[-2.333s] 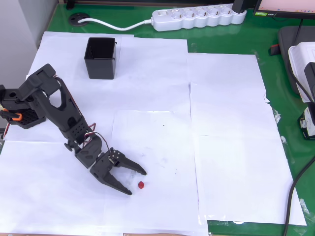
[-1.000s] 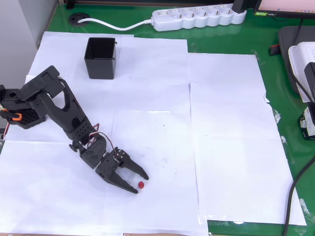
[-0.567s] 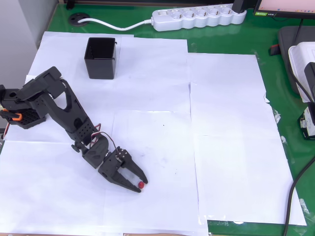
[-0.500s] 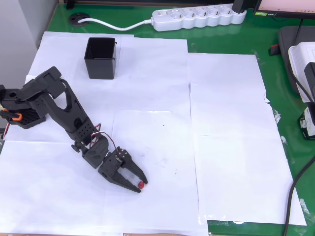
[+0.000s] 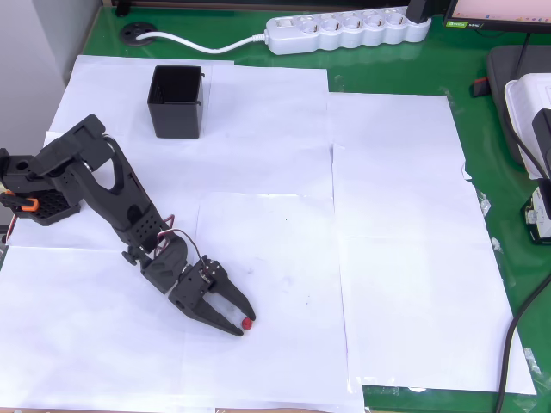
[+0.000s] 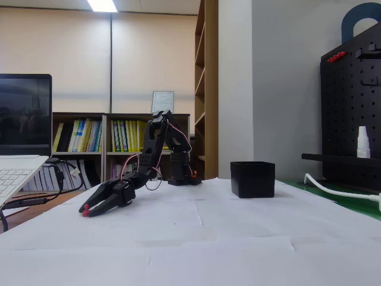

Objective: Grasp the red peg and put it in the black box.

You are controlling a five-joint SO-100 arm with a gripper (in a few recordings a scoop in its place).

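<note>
End effector (image 5: 240,318) sits low on the paper-covered tabletop (image 5: 396,284), its two black fingers drawn nearly together with the red peg (image 5: 246,323) between their very tips; I judge it not yet closed on the peg, though the peg is so small that this cannot be confirmed. In the fixed view the end effector (image 6: 89,209) points down and toward 8 o'clock, the red peg (image 6: 86,210) showing at the tip on the paper. Aiming to grip at the tips looks deliberate: the peg is far smaller than the fingers, so only their ends can meet around it.

From the base at 9 o'clock in the overhead view, the arm rises, folds at the elbow and reaches down toward 5 o'clock, stretched fairly far out with the wrist dropped.

Up at 11 o'clock stands the black box (image 5: 176,102), upright and open-topped, well apart from the peg; the black box (image 6: 252,179) rests on the white sheets at the right of the fixed view.
</note>
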